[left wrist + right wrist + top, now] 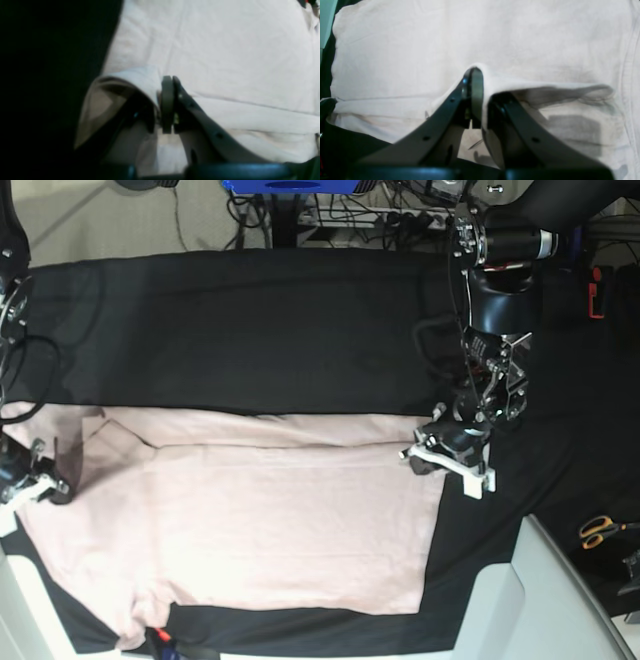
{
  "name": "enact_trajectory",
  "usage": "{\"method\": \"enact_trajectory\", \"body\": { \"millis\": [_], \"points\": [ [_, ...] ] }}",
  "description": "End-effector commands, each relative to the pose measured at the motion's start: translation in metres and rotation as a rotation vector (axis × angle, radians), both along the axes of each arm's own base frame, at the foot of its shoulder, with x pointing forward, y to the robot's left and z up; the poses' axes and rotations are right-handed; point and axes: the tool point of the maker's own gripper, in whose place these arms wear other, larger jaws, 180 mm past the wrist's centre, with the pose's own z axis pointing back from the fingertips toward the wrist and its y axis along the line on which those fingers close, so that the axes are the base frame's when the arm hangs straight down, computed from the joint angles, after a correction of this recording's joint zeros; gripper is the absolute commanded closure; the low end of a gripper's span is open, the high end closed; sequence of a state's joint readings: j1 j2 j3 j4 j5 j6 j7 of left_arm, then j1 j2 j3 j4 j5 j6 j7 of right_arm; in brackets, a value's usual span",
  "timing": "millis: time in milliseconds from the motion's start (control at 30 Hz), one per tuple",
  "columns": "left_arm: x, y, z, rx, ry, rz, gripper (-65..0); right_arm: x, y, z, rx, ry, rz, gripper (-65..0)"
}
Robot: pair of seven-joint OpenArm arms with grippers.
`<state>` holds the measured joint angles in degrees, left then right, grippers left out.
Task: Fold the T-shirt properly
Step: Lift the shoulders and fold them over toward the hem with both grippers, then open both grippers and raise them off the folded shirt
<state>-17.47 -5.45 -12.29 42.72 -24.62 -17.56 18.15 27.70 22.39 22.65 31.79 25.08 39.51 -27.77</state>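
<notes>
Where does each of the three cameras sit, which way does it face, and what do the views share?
Left wrist: rides the left arm, looking past the left end effector, shut on the T-shirt.
Right wrist: rides the right arm, looking past the right end effector, also pinching shirt fabric.
Base: high, looking down on the black table cloth and both arms.
Shared: all show the pink shirt.
</notes>
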Motion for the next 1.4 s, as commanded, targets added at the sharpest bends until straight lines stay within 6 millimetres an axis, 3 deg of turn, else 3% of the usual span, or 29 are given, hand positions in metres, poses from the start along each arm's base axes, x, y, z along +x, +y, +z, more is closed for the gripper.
{"method": "enact_trajectory", "body": {
  "millis": [0, 67, 133, 333, 367, 400, 433, 533, 600, 667, 767, 833, 967, 1133, 1367],
  "points": [
    [0.019, 0.005, 0.021, 0.001, -0.07, 0.012, 0.0, 0.017, -0.014, 0.026, -0.008, -0.089, -0.029, -2.1],
    [0.02, 0.007, 0.022, 0.0, -0.08, 0.021, 0.0, 0.021, -0.016, 0.03, -0.007, -0.122, -0.045, -2.9],
    [0.024, 0.009, 0.027, 0.005, -0.113, 0.035, 0.0, 0.025, -0.01, 0.032, 0.009, -0.152, -0.056, -8.1],
    [0.04, 0.014, 0.043, 0.012, -0.159, 0.045, 0.0, 0.025, -0.028, 0.026, -0.011, -0.149, -0.184, -42.9],
    [0.042, 0.015, 0.046, 0.013, -0.167, 0.047, -3.1, 0.026, -0.029, 0.027, -0.012, -0.153, -0.19, -48.0],
    [0.043, 0.017, 0.048, 0.012, -0.172, 0.052, -13.0, 0.027, -0.03, 0.029, -0.013, -0.163, -0.193, -51.2],
    [0.046, 0.018, 0.052, 0.008, -0.181, 0.058, -22.1, 0.026, -0.032, 0.03, -0.005, -0.174, -0.206, -51.8],
    [0.052, 0.03, 0.072, 0.04, -0.236, 0.06, -40.5, 0.027, -0.051, 0.048, 0.061, -0.245, -0.301, -51.6],
    [0.054, 0.03, 0.084, 0.052, -0.273, 0.051, -47.6, 0.018, -0.066, 0.057, 0.085, -0.287, -0.356, -51.6],
    [0.041, 0.028, 0.08, 0.064, -0.252, 0.029, -52.0, 0.002, -0.077, 0.064, 0.088, -0.299, -0.372, -51.6],
    [0.02, 0.022, 0.079, 0.088, -0.227, -0.021, -53.2, -0.028, -0.08, 0.064, 0.137, -0.303, -0.407, -51.5],
    [-0.004, 0.022, 0.076, 0.118, -0.209, -0.053, -53.2, -0.063, -0.091, 0.058, 0.187, -0.312, -0.49, -51.5],
    [-0.058, 0.023, 0.071, 0.186, -0.188, -0.108, -53.0, -0.122, -0.107, 0.015, 0.329, -0.192, -0.755, -51.5],
    [-0.098, 0.034, 0.062, 0.229, -0.14, -0.136, -52.8, -0.134, -0.099, -0.022, 0.417, -0.093, -0.834, -51.5],
    [-0.125, 0.04, 0.046, 0.239, -0.075, -0.146, -53.5, -0.12, -0.104, -0.058, 0.537, -0.039, -0.959, -51.5]
  ]
}}
